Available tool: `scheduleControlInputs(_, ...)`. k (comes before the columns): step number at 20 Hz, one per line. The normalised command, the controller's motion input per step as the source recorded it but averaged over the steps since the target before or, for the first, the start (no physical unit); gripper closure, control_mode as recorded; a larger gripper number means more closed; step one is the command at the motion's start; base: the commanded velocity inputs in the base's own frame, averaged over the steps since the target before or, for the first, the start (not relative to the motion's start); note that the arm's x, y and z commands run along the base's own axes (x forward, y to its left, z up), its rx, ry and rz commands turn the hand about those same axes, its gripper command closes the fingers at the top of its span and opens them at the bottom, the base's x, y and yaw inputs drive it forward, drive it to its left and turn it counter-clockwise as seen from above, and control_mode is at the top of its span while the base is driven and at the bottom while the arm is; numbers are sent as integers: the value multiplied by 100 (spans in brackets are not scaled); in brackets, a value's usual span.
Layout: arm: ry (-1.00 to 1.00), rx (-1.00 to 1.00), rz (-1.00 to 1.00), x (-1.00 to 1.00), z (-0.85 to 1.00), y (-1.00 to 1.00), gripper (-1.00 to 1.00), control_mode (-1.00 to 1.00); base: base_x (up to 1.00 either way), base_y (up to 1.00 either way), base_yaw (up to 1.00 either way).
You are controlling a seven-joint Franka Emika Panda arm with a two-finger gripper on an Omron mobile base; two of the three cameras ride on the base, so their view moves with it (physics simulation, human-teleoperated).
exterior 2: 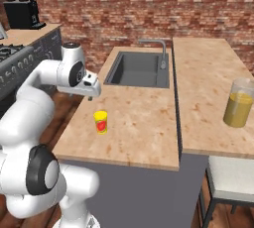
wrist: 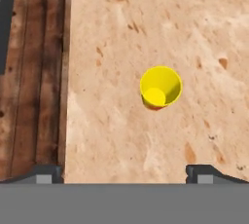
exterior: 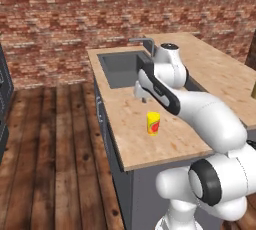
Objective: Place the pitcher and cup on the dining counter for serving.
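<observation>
The small yellow cup (exterior 2: 101, 122) with red markings stands upright on the lower sink counter near its front left edge, also seen as the cup (exterior: 153, 123). My gripper (exterior 2: 91, 97) hovers above the counter, a little behind the cup and apart from it. From above, the cup (wrist: 161, 86) shows its empty inside, and my gripper (wrist: 124, 174) stands open with nothing between its fingertips (wrist: 46, 174). The glass pitcher (exterior 2: 238, 102) with amber liquid stands on the raised dining counter (exterior 2: 208, 68) near its front right.
A grey sink (exterior 2: 141, 68) with a faucet (exterior 2: 161, 48) lies behind the cup. The counter's left edge (wrist: 65, 72) drops to wooden floor. A stove (exterior 2: 15, 56) and coffee machine (exterior 2: 22, 14) stand at far left, a stool (exterior 2: 230, 177) at lower right.
</observation>
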Motion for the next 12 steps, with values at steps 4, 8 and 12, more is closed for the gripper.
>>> scheduleControlInputs(4, 0, -2, 0, 24, -31, -18, -100, -100, 0, 0, 0)
scheduleControlInputs(8, 1, -2, 0, 8, -34, 0, -100, -100, 0, 0, 0)
scheduleControlInputs(12, 4, -1, 1, 3, -38, 0, -100, -100, 0, 0, 0)
